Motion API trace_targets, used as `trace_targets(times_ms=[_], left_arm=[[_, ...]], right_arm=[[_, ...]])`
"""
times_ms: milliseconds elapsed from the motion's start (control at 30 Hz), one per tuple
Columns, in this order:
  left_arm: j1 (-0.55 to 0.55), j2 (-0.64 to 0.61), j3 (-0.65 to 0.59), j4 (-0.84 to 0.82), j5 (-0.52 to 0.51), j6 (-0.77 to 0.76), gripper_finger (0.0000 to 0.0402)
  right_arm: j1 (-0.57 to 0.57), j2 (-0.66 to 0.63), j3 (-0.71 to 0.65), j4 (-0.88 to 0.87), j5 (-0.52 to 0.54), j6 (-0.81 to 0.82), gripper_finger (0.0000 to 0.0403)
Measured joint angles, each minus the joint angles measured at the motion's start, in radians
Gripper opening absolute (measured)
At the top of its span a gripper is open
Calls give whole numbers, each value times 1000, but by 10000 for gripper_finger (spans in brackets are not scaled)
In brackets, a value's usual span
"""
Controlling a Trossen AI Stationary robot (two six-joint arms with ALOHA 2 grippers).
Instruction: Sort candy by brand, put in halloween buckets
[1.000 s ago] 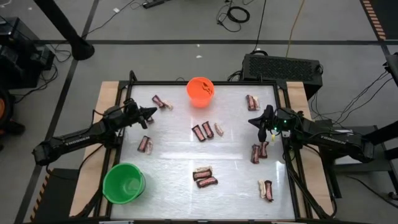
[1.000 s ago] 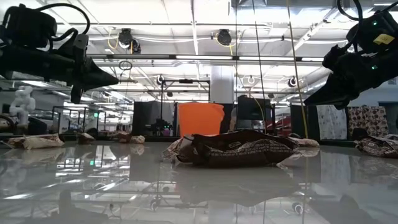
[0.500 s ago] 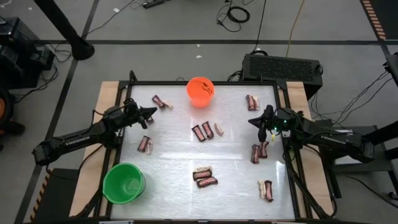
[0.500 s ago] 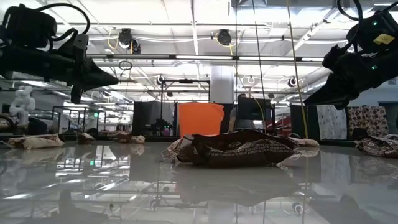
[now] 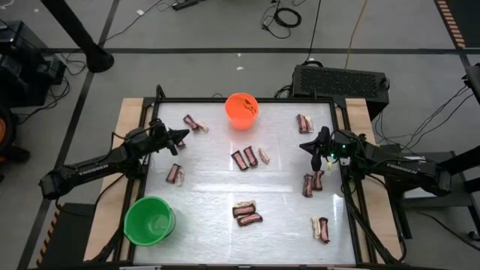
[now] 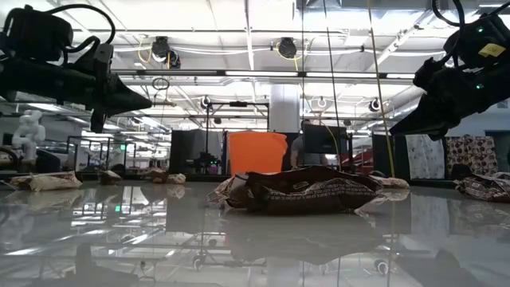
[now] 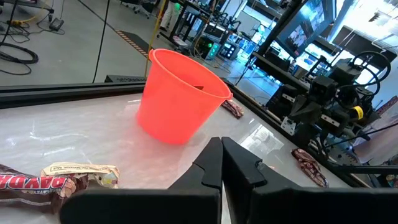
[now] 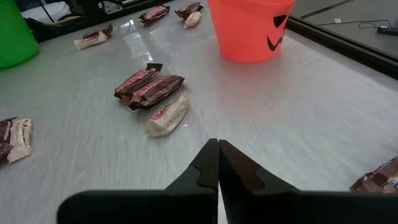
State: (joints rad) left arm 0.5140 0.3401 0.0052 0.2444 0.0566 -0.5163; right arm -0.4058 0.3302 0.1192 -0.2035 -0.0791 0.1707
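White glossy tabletop (image 5: 210, 195) carries a bright green round plastic pail (image 5: 149, 220) at its near left and a smaller orange one (image 5: 241, 110) at the far edge. Left gripper (image 5: 182, 136) and right gripper (image 5: 304, 145) hover empty, fingers pressed together. Brown and cream wrapped candy pieces (image 5: 246, 157) lie scattered between.

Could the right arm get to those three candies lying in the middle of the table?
Probably yes. The right gripper, shut and empty, hovers near the table's right edge; only bare tabletop lies between it and the three candies, and the orange bucket stands off to the side.
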Motion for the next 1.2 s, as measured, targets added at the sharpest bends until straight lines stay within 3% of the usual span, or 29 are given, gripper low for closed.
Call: trace_targets(times_ms=[367,533,733,833,1000,1200], left_arm=[[0,0,0,0,0,0,5],[0,0,0,0,0,0,5],[0,0,0,0,0,0,5],[0,0,0,0,0,2,5],[0,0,0,30,-29,58,5],[0,0,0,37,-77,49,5]], right_arm=[[0,0,0,0,0,-2,0],[0,0,0,2,0,-102,0],[0,0,0,3,0,-112,0],[0,0,0,6,2,-225,0],[0,0,0,7,-2,-234,0],[0,0,0,50,2,23,0]])
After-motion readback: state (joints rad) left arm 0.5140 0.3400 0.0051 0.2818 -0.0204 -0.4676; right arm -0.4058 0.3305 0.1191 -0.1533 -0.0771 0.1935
